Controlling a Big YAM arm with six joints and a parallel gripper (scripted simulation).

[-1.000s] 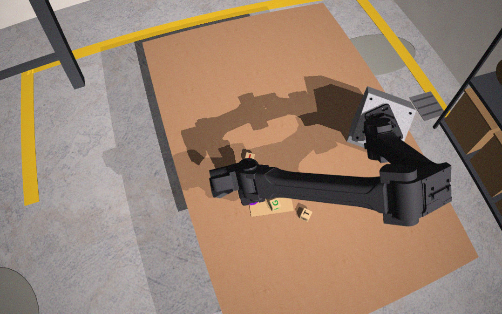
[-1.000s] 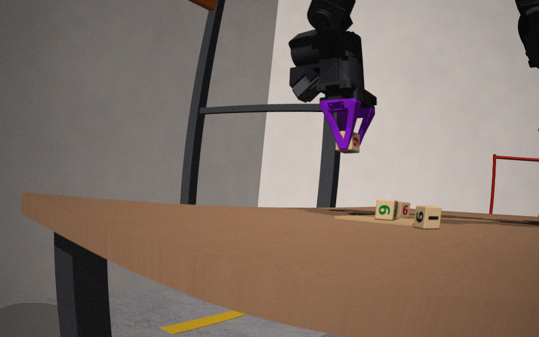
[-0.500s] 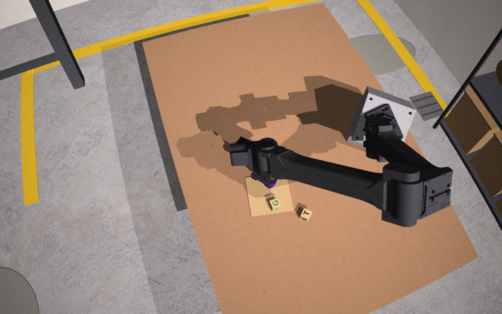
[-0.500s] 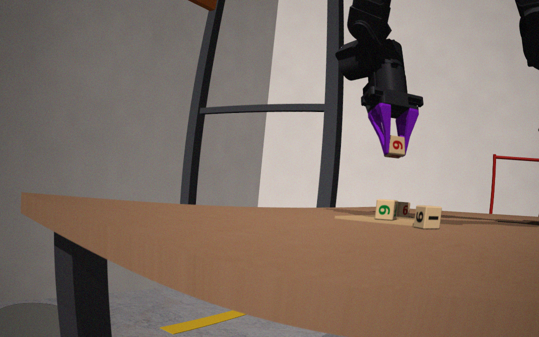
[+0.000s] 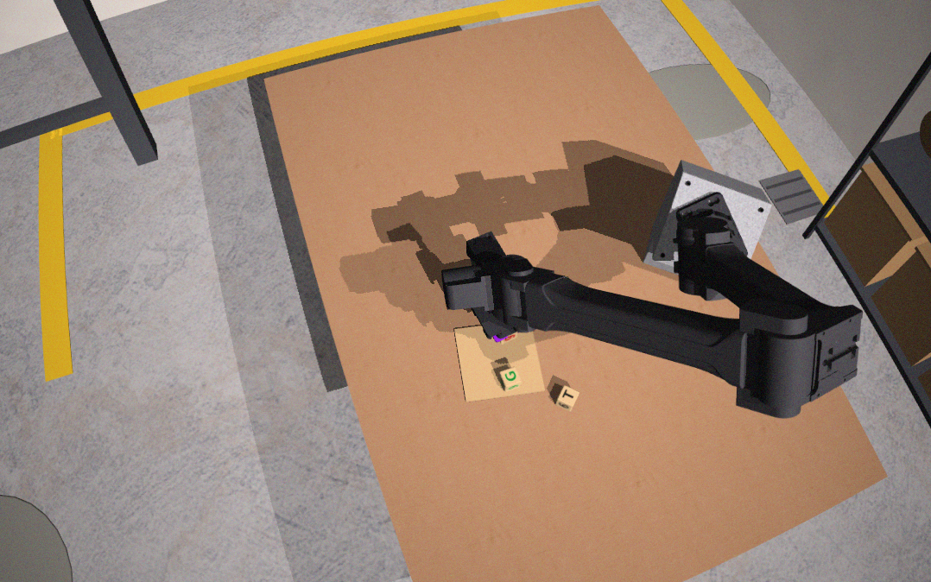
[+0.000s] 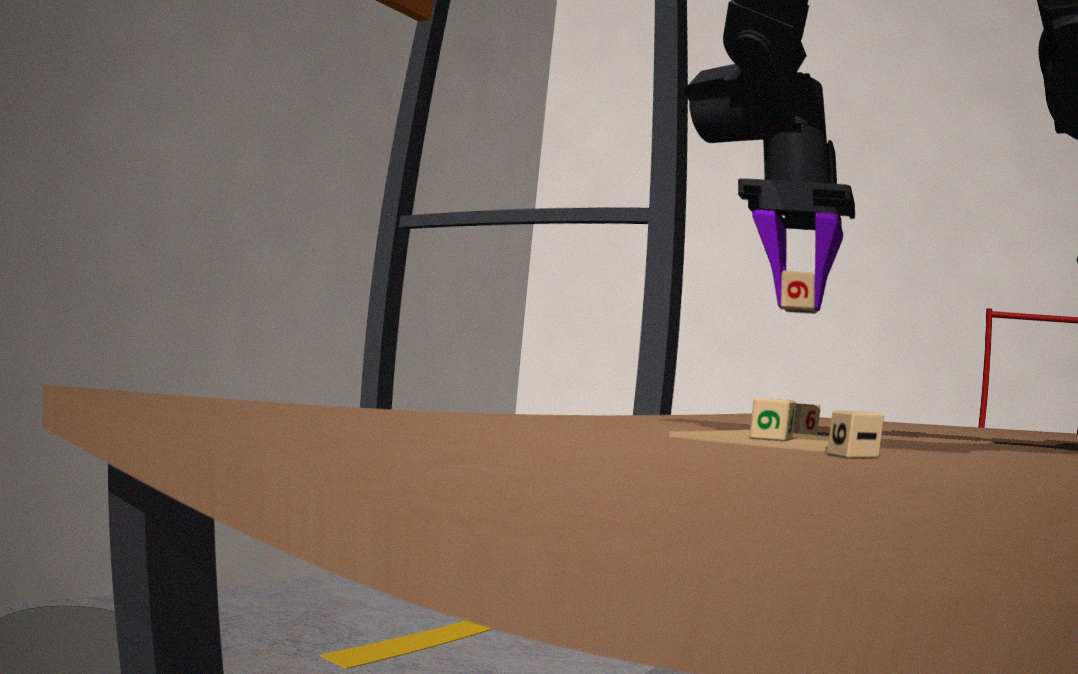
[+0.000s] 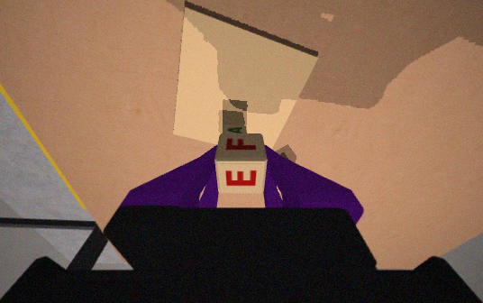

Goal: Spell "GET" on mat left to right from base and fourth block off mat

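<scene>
Claw: clamped on a block with red letters, a purple finger against each side. Held block is well above the table. Wrist view shows a red E and a darker red F on two adjoining faces.

G block: resting on the pale mat, green G on top, turned sideways in the top view.

T block: on the table, off the mat, just beyond its near right corner in the top view. Black T faces up.

Remaining block: behind the G and T blocks in the exterior view, red numeral showing, partly covered; its top letter cannot be read. Arm reaches leftward over the table in the top view. Mat lies flat; the word is incomplete.

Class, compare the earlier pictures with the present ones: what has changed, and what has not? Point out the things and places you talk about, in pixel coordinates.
The end effector [image 5: 502, 337] [image 6: 798, 305] [image 7: 241, 151] swung rightward in both the top and exterior views and turned, carrying the red-lettered block [image 5: 509, 336] [image 6: 797, 290] [image 7: 241, 178] it already gripped. Nothing was released. The G block [image 5: 509, 377] [image 6: 771, 419] [image 7: 234, 130], T block [image 5: 566, 396] [image 6: 854, 434] and mat [image 5: 480, 363] [image 6: 715, 439] [image 7: 198, 99] stayed put.
</scene>
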